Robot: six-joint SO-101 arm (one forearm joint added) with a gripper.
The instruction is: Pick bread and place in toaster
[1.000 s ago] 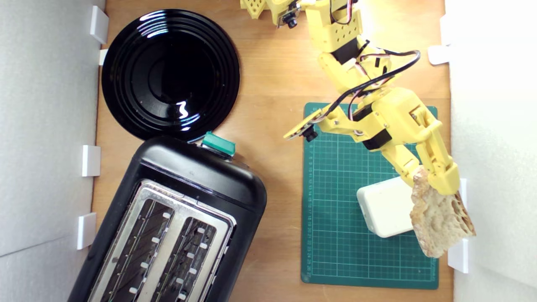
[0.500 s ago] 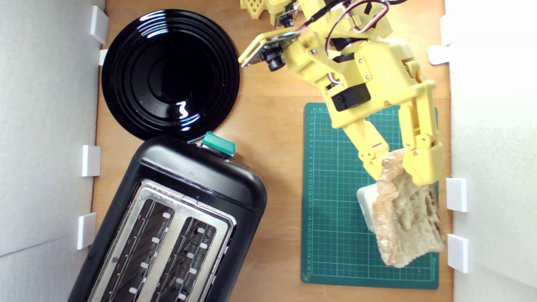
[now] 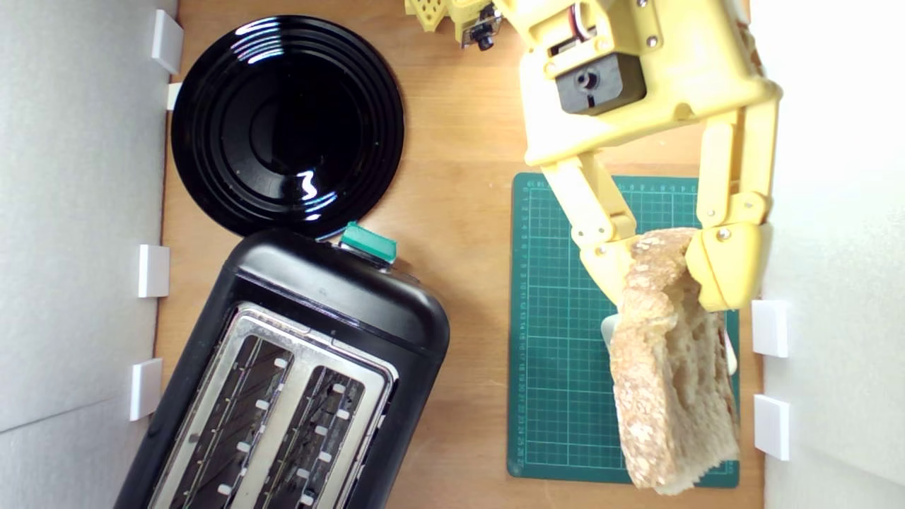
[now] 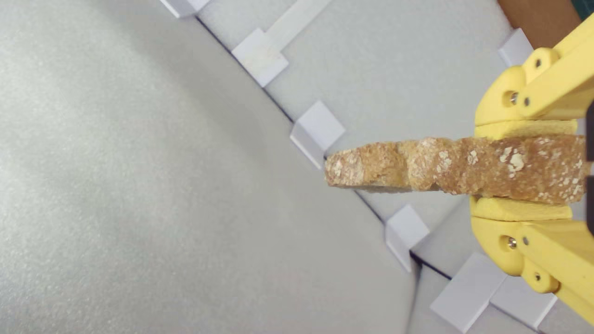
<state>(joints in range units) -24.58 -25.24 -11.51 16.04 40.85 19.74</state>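
Ext. view: rustic brown-crusted bread slice [image 3: 672,367] is pinched at its upper end by yellow gripper [image 3: 661,272], held over green cutting mat [image 3: 558,353] at 3 o'clock. Pick done; transfer to black two-slot toaster [image 3: 297,375], 8 o'clock, is left.

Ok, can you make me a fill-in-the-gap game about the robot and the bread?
1. The gripper is holding the ____.
2. The bread hangs over the ____ mat.
3. The toaster has ____ slots, both empty.
4. Above the toaster in the exterior view sits a round black ____.

Missing words: bread; green; two; plate
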